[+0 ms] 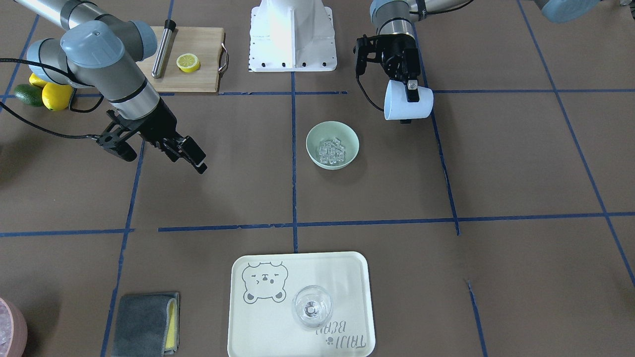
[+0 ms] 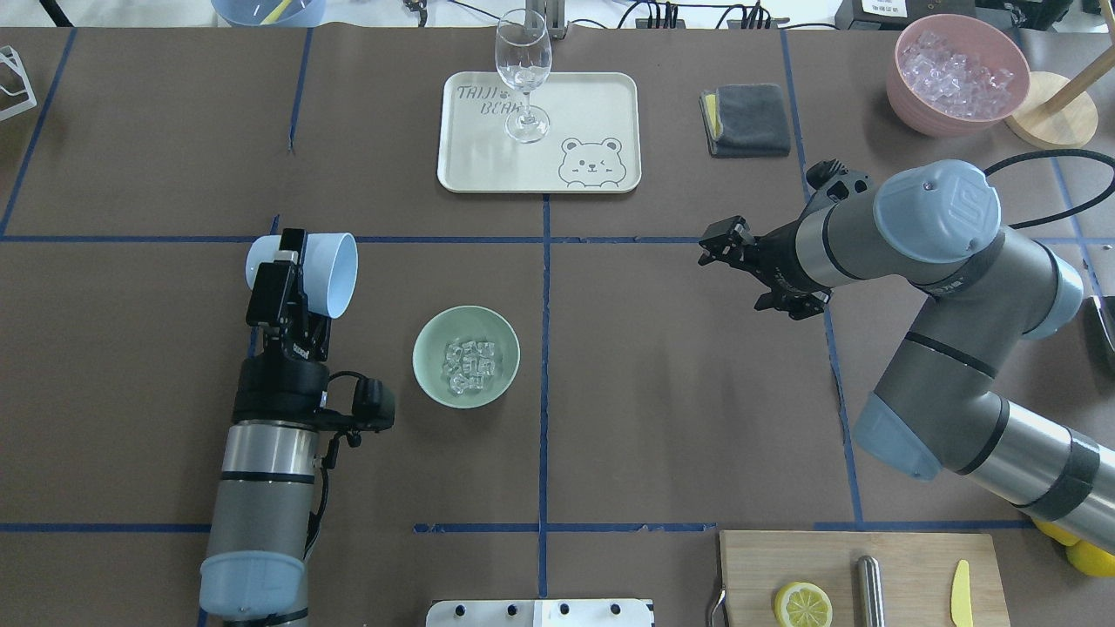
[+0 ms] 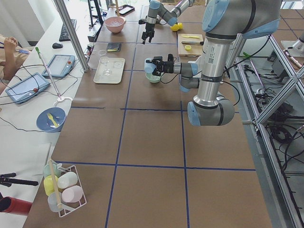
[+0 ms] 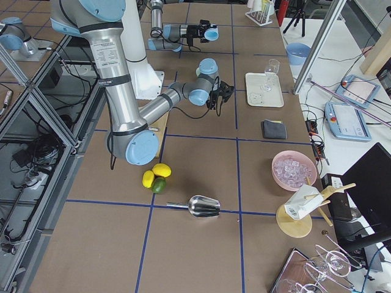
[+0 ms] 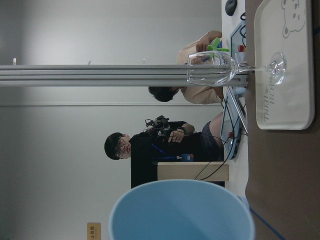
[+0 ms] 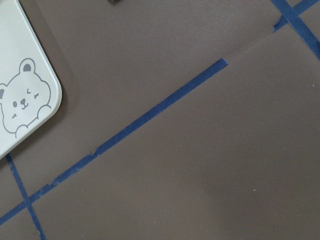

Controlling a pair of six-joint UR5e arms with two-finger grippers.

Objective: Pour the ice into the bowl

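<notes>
Note right gripper (image 2: 725, 248) at centre right of the overhead view, idle, well apart from the work; fully open. Find left gripper (image 2: 283, 270) at centre left, clamped on blue cup (image 2: 318, 274), tipped sideways near bowl (image 2: 429, 341), not over it. See ice (image 2: 469, 364) heaped inside, just left of centre. Pour apparently finished; next, turn cup upright and set down clear of bowl.

Left arm (image 2: 261, 470) and right arm (image 2: 949, 348) are built of silver tubes, capped pale blue. Left gripper (image 2: 283, 259), right gripper (image 2: 719, 246) and cables (image 2: 1045, 161) are finished black.
</notes>
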